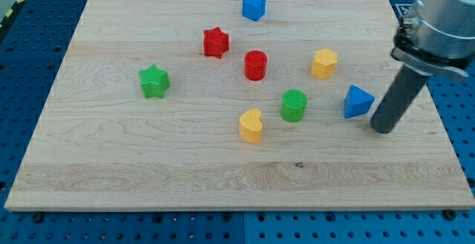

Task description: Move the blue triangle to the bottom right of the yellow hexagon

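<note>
The blue triangle [358,101] lies on the wooden board at the view's right. The yellow hexagon [323,63] sits up and to the left of it, a short gap apart. My tip [383,129] rests on the board just to the right of and slightly below the blue triangle, close to it; I cannot tell if it touches. The dark rod rises from the tip up to the grey arm body at the view's top right.
A green cylinder [294,104] and a yellow heart [251,125] lie left of the triangle. A red cylinder [255,64], a red star [215,42], a blue cube [254,6] and a green star [154,81] lie further left. The board's right edge [430,118] is near my tip.
</note>
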Tool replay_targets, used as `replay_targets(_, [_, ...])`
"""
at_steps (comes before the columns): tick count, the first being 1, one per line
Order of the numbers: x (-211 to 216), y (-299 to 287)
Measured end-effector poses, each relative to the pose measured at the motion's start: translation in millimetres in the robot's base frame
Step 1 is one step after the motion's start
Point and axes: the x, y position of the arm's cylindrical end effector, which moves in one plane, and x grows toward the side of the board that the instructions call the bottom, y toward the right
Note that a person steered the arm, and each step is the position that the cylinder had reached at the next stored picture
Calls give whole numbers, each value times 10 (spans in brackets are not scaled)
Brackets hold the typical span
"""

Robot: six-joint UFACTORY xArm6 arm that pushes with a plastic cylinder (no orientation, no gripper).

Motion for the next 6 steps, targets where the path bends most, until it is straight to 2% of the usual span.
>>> replay_targets(2, [-280,-158])
replay_targets(6, [-357,-203])
